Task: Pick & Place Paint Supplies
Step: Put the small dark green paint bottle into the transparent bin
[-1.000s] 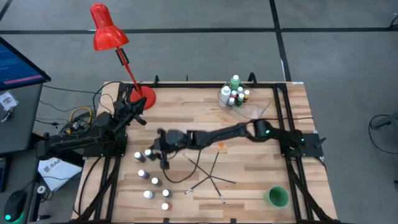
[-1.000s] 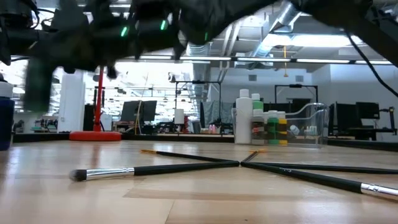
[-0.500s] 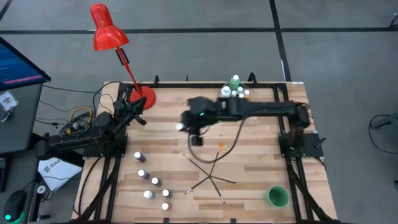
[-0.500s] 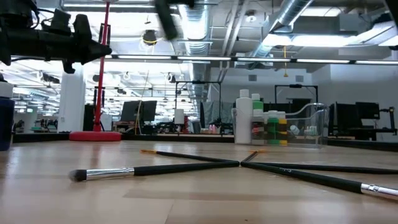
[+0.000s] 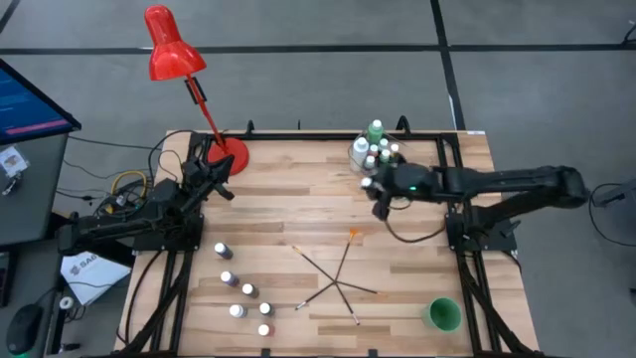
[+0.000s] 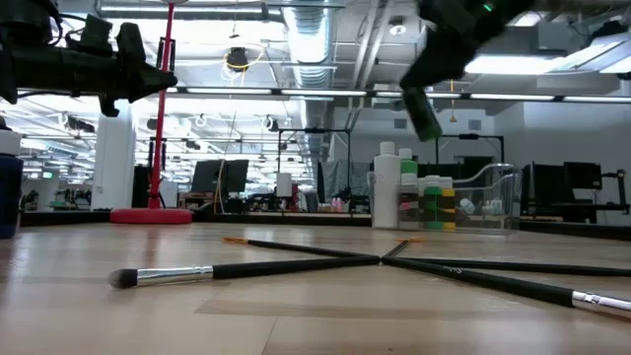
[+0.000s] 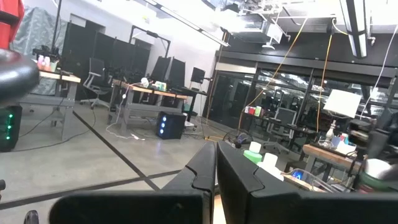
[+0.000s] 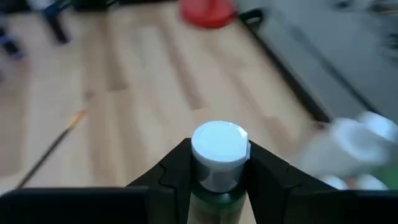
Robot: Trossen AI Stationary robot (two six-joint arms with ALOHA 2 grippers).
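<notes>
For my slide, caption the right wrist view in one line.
Right tool shut on a white-capped bottle, carried above the table beside the tub.

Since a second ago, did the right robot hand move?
Yes. The right gripper, jaws shut on a small bottle, swung from beside the loose bottles across the table to just beside the clear tub.

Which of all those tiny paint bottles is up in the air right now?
The white-capped bottle pinched in the right hand, just beside the clear tub. The others stand in the tub or on the table.
</notes>
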